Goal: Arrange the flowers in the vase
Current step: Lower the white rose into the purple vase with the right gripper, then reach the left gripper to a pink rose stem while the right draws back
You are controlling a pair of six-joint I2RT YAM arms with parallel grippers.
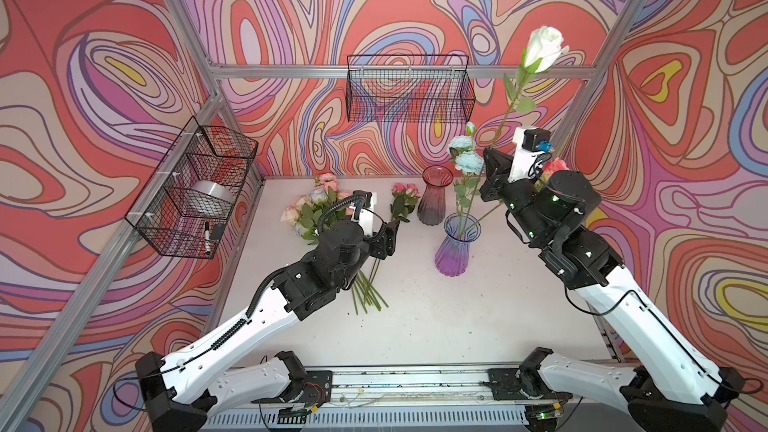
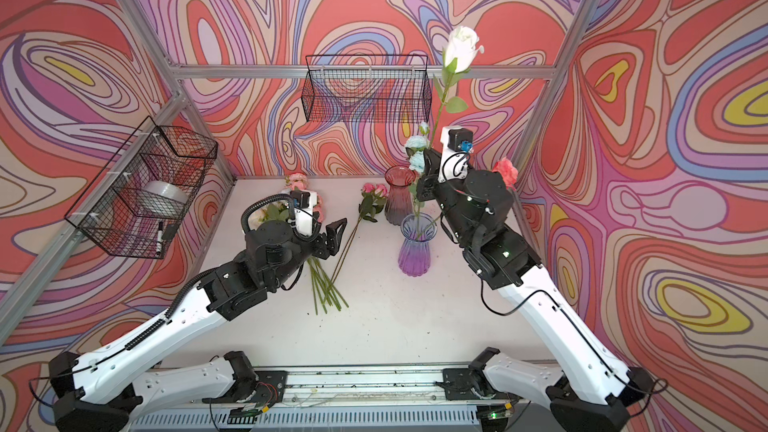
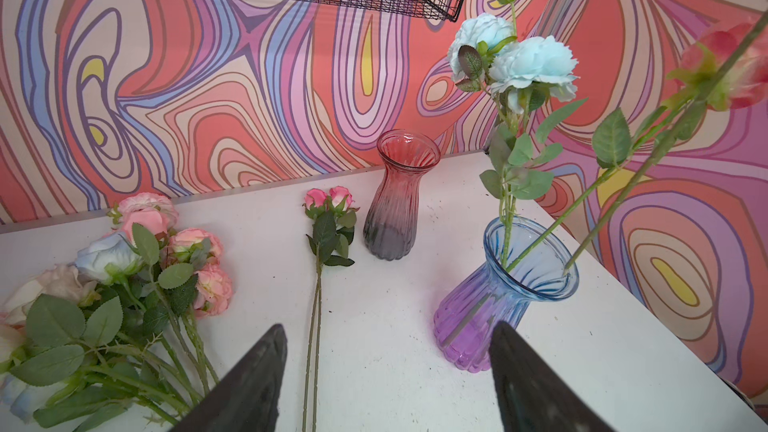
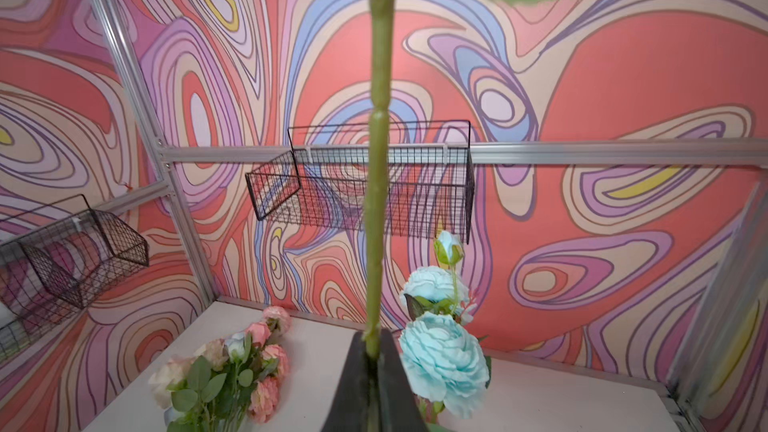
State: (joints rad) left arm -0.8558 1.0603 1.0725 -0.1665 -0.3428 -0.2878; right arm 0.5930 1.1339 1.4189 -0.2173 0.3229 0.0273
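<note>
The right jaws are clamping shut on the green stem of a white rose (image 1: 543,48), holding it up high and tilted over the blue-and-purple vase (image 1: 453,255); in the right wrist view that stem (image 4: 378,160) is running straight up from between the closed jaws, and in the left wrist view its lower end is dipping just inside the vase's mouth, near the rim. Two more stems are already standing in this vase: a spray of pale blue blooms (image 3: 532,62) rising nearly upright, and a coral rose (image 3: 731,68) leaning out towards the right arm. The left jaws are hanging spread wide and gripping nothing, high over the white desk (image 1: 457,326). Beneath them a thin stem with two pink buds (image 3: 328,201) is lying flat on the desk, its buds pointing towards the back wall. The rest of the flowers (image 3: 124,284), a loose bunch of pink, white and pale blue blooms, are lying on the desk to the left of that stem, partly hidden under the left arm in both top views. A red-and-grey vase (image 1: 434,201) is standing upright just behind the blue-and-purple one, apart from it. Two black wire baskets are hanging on the walls, one at the back (image 1: 409,89) and one on the left (image 1: 195,189).
</note>
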